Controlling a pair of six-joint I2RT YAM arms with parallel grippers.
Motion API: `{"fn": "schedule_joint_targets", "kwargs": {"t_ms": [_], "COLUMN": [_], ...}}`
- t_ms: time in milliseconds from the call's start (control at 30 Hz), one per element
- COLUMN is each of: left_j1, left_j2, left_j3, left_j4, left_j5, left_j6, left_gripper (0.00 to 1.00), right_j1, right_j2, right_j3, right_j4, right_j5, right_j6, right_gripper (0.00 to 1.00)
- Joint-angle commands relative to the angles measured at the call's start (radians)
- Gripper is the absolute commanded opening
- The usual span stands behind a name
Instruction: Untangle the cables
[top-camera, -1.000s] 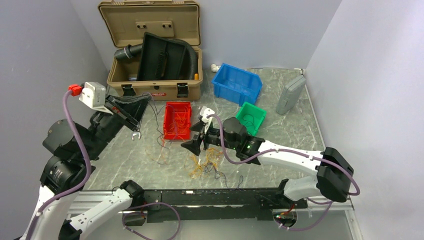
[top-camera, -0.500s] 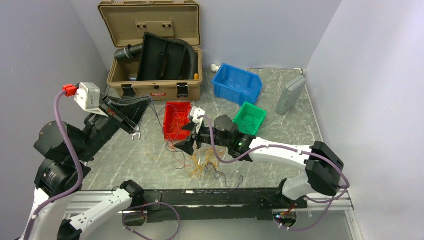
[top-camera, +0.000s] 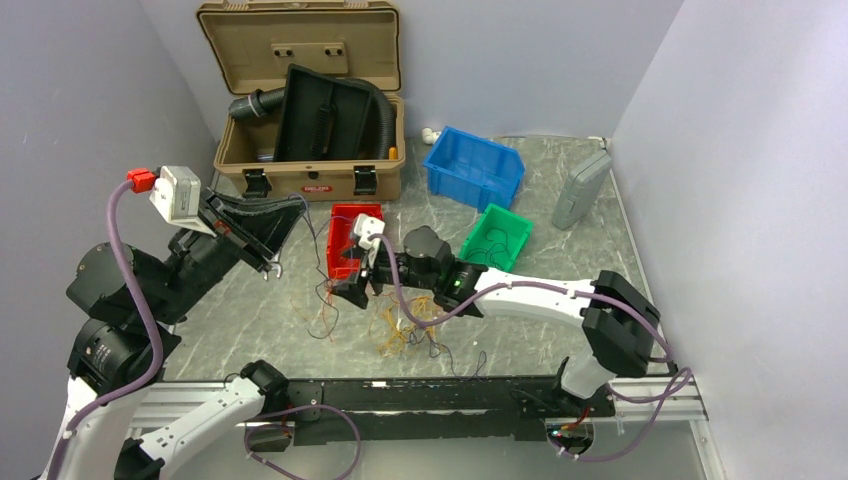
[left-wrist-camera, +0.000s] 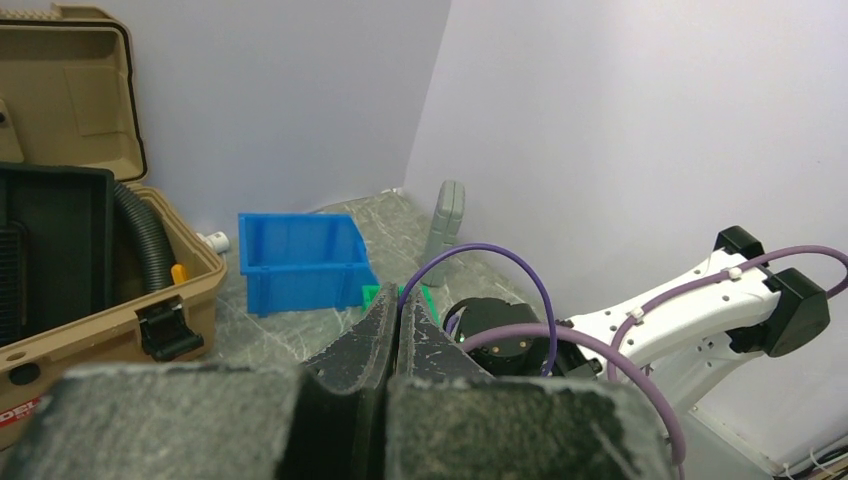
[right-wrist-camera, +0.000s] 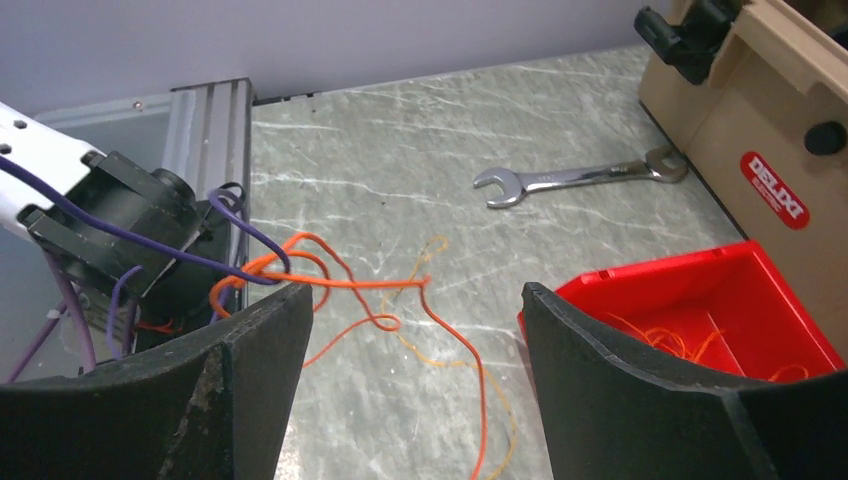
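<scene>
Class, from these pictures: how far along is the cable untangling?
Done: some orange wires lie in the red bin, dark ones in the green bin. In hand: the right gripper is open at an orange wire tangled with the purple one held by the left gripper. Left: the main tangle on the table.

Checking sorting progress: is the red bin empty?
Not empty: the right wrist view shows thin orange wires lying inside the red bin.
</scene>
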Motion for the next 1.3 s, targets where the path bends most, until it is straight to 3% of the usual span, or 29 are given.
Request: {"fn": "schedule_joint_targets", "kwargs": {"t_ms": [0,133,200,267,367,433,633,833,1000,1167,1267], "left_j1": [0.002,0.003,0.002,0.002,0.002,0.002,0.002,0.003,0.003,0.002,0.002], "left_j2": [0.011,0.024,0.028,0.028,0.024,0.020,0.009,-0.008,-0.056,-0.087,-0.083], "left_j3": [0.033,0.045,0.053,0.057,0.061,0.064,0.107,0.180,0.139,0.087,0.075], "left_j4": [0.021,0.007,-0.003,-0.007,-0.015,-0.027,-0.094,-0.226,-0.239,-0.228,-0.230], "left_j5": [0.022,0.015,0.011,0.012,-0.001,-0.023,-0.174,-0.606,-0.912,-1.007,-0.969], "left_j6": [-0.018,-0.021,-0.020,-0.016,-0.011,-0.003,0.042,0.109,0.156,0.148,0.124], "left_gripper": [0.00,0.00,0.00,0.00,0.00,0.00,0.00,0.00,0.00,0.00,0.00], "right_j1": [0.034,0.044,0.047,0.048,0.051,0.051,0.049,0.047,0.042,0.031,0.025], "right_j2": [0.044,0.067,0.076,0.085,0.076,0.052,-0.047,-0.183,-0.350,-0.522,-0.635], "right_j3": [0.081,0.093,0.109,0.129,0.130,0.101,-0.039,-0.231,-0.396,-0.464,-0.481], "right_j4": [0.047,0.084,0.083,0.068,0.058,0.076,0.098,0.081,-0.029,-0.287,-0.436], "right_j5": [-0.014,-0.002,-0.015,-0.028,-0.032,-0.009,0.142,0.336,0.515,0.696,0.774], "right_j6": [-0.051,-0.068,-0.074,-0.078,-0.068,-0.056,-0.012,0.118,0.262,0.427,0.531], "right_gripper": [0.78,0.77,0.72,0.53,0.16,0.01,0.00,0.00,0.00,0.00,0.00]}}
